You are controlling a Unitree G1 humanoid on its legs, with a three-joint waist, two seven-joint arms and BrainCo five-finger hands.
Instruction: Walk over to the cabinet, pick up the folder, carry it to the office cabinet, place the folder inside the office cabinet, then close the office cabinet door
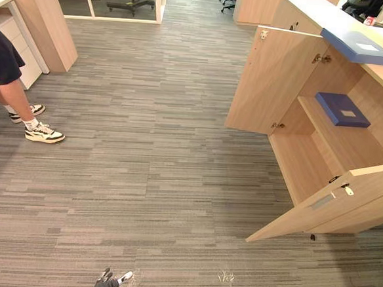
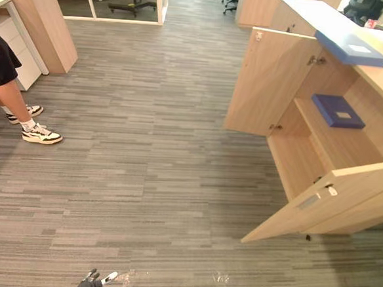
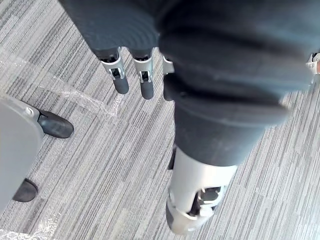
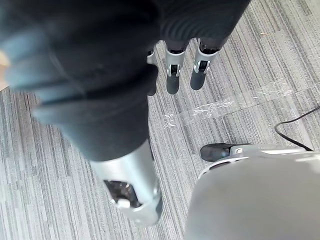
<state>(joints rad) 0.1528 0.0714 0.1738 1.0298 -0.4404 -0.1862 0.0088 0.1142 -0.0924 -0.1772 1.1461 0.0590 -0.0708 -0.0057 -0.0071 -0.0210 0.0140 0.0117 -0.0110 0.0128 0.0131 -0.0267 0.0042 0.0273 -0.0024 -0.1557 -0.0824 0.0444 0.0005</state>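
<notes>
My left hand (image 3: 145,82) and right hand (image 4: 172,75) hang empty, fingers straight; the blue folder (image 1: 359,47), overhanging the cabinet (image 1: 306,10) edge, looks light, stiff and slick, so I would pinch that free edge.
</notes>
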